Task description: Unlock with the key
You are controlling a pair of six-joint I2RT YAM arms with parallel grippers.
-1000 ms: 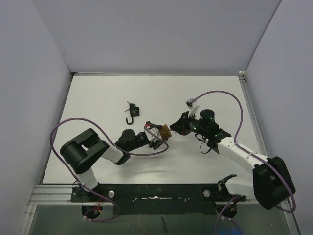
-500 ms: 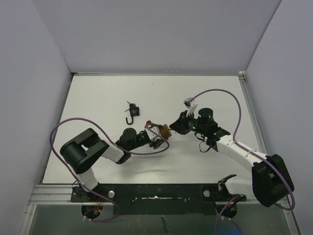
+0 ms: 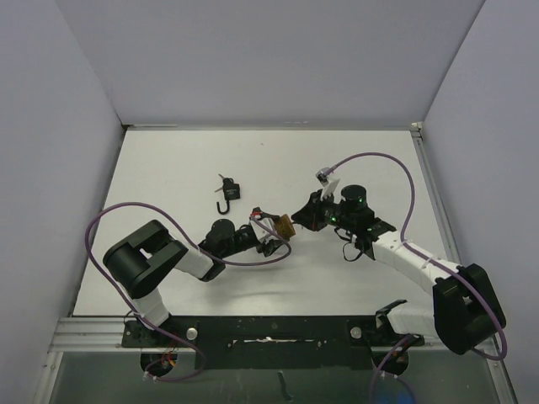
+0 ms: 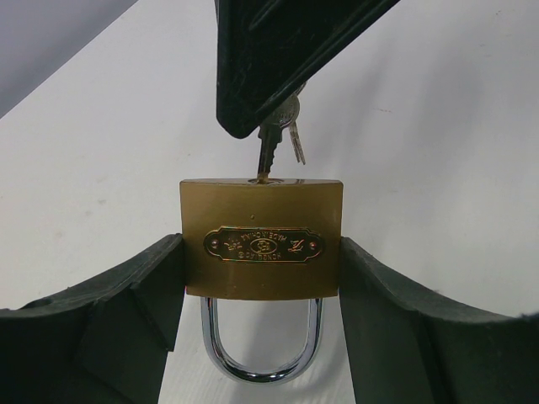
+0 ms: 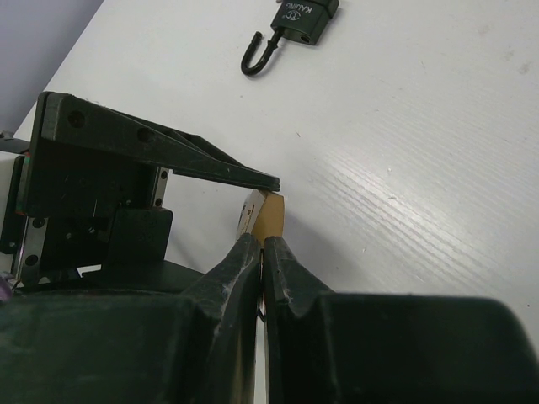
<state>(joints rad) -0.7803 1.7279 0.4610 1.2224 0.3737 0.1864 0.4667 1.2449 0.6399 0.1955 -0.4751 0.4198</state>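
One black padlock lies apart from the gripped brass padlock.

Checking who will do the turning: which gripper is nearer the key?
Right. The right gripper is shut on the key, which sits in the brass padlock; the left gripper clamps the padlock's sides, without touching the key.

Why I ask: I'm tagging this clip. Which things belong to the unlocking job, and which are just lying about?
In the job: brass padlock with chrome shackle, clamped in the left gripper; silver key in its keyhole, pinched by the shut right gripper.
Lying about: small dark padlock with hooked black shackle, apart on the white table.
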